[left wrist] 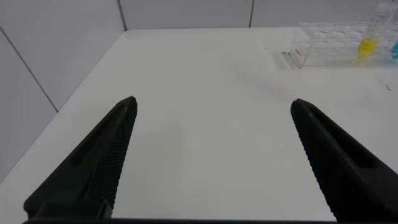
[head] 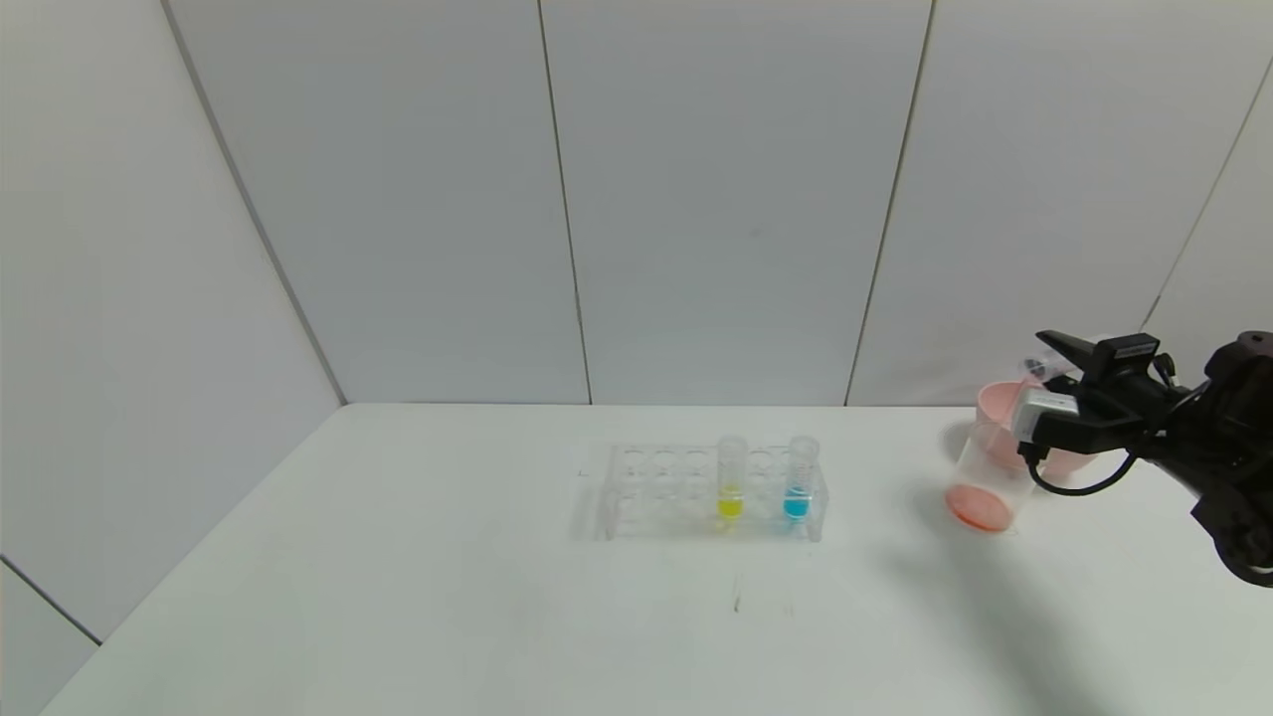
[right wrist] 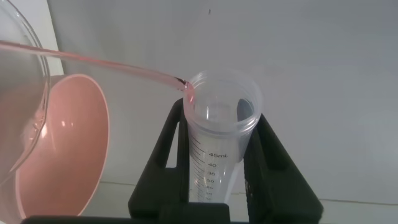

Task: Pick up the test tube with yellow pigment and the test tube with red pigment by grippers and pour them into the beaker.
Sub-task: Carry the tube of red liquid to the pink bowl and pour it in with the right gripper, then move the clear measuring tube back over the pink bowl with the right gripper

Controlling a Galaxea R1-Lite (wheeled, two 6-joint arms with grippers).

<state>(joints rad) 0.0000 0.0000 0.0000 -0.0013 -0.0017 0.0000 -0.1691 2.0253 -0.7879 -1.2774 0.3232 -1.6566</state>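
My right gripper (head: 1042, 370) is shut on the test tube with red pigment (right wrist: 214, 143) and holds it tipped over the beaker (head: 985, 467). A thin orange-red stream (right wrist: 99, 62) runs from the tube's lip toward the beaker (right wrist: 28, 106). The tube looks almost drained, and red liquid lies in the beaker's bottom (head: 980, 507). The test tube with yellow pigment (head: 730, 477) stands upright in the clear rack (head: 646, 492); it also shows in the left wrist view (left wrist: 368, 38). My left gripper (left wrist: 212, 106) is open and empty over bare table, well left of the rack.
A tube with blue liquid (head: 798, 477) stands in the rack to the right of the yellow one. A pink bowl (head: 1000, 403) sits just behind the beaker, near the back wall; it also shows in the right wrist view (right wrist: 68, 149).
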